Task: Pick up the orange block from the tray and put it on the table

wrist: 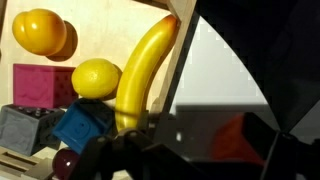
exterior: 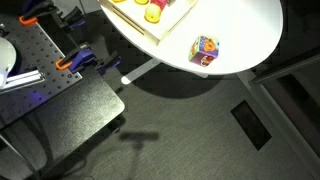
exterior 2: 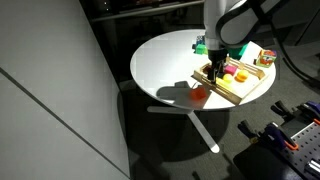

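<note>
white shells, dark joints

we are looking at an arm point(exterior 2: 228, 20) wearing smooth, rounded white shells, with black bands showing where its segments are meeting. near the wrist a small teal-green patch is standing out against the white. the gripper point(exterior 2: 214, 72) is showing as a dark, blocky piece. in the wrist view we are seeing its fingers point(wrist: 110, 160) only as black, shadowed shapes, their detail too dim to tell.

Robotics lab in an office-type room. Grey perforated mounting plate point(exterior: 40, 45) with orange clamps point(exterior: 68, 64) sits at the left in an exterior view. Dark carpet point(exterior: 180, 130) with floor hatch point(exterior: 250, 125) lower right. Round white table point(exterior 2: 165, 60) mid-frame, grey partition panel point(exterior 2: 50, 100) left.
</note>
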Robot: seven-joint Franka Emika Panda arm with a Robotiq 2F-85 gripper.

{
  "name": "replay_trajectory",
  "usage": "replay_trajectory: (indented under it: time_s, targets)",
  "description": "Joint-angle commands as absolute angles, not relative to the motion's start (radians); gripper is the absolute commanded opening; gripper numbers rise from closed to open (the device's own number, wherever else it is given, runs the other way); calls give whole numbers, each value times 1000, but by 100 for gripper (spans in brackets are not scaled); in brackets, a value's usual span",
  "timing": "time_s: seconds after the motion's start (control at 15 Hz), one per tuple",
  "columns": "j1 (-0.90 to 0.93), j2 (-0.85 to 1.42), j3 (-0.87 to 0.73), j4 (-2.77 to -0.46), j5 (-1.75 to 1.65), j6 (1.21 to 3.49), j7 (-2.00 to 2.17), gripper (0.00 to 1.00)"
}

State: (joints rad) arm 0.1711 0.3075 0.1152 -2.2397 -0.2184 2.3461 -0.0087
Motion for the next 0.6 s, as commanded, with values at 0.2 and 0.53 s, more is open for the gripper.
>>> replay_trajectory:
  time_s: [0.2, 0.53]
  targets:
    - [120, 290, 112, -2225, -130, 2209, -68, 100]
    - [66, 257, 97, -2249, -89, 2104, -142, 100]
